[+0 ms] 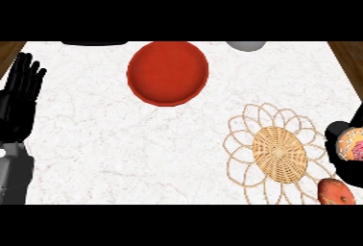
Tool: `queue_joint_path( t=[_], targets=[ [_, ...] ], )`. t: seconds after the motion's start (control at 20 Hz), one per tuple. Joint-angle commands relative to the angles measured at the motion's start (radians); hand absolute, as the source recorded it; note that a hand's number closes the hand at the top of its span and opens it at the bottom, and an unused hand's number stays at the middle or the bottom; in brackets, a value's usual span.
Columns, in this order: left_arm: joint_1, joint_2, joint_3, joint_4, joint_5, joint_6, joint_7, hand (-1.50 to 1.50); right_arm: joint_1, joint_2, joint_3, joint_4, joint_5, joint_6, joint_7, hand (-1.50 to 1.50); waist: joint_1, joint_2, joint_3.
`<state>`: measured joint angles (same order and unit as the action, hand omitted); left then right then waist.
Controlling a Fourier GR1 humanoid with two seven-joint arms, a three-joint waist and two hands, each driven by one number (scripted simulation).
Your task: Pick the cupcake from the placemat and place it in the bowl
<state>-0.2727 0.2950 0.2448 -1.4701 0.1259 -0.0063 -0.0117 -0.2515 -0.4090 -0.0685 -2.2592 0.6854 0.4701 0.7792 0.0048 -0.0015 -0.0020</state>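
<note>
The counter (106, 144) carries a woven placemat (280, 153) just left of the right hand (332, 137), with a red bowl (168, 72) well up and left of it. The left hand (18, 103) rests open at the left edge, fingers up. The right hand's fingers curl round the cupcake (352, 145) (partly hidden) at the placemat's right edge; 1 round orange thing (335, 192) lies just below that hand

Pink-topped cupcake (352, 145) beside placemat (280, 153); red bowl (168, 72) upright.
</note>
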Motion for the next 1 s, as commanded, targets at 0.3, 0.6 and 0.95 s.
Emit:
queue_joint_path(
  t=[0.3,0.6,0.95],
  targets=[
    [-0.03,-0.006,-0.008,0.003,0.002,0.002,0.021,0.0,-0.522,0.184,0.115,0.27,-0.028,-0.017,0.251,1.5,0.015,0.003,0.0],
    [0.025,-0.017,-0.003,-0.009,-0.006,0.0,-0.026,0.0,-0.648,0.31,0.178,0.488,0.029,-0.063,0.254,1.5,0.014,0.002,0.001],
    [-0.026,0.003,0.002,0.028,0.006,-0.016,0.008,0.0,-0.775,0.383,0.136,0.883,0.075,-0.207,0.094,1.5,0.014,0.007,0.001]
  ],
)
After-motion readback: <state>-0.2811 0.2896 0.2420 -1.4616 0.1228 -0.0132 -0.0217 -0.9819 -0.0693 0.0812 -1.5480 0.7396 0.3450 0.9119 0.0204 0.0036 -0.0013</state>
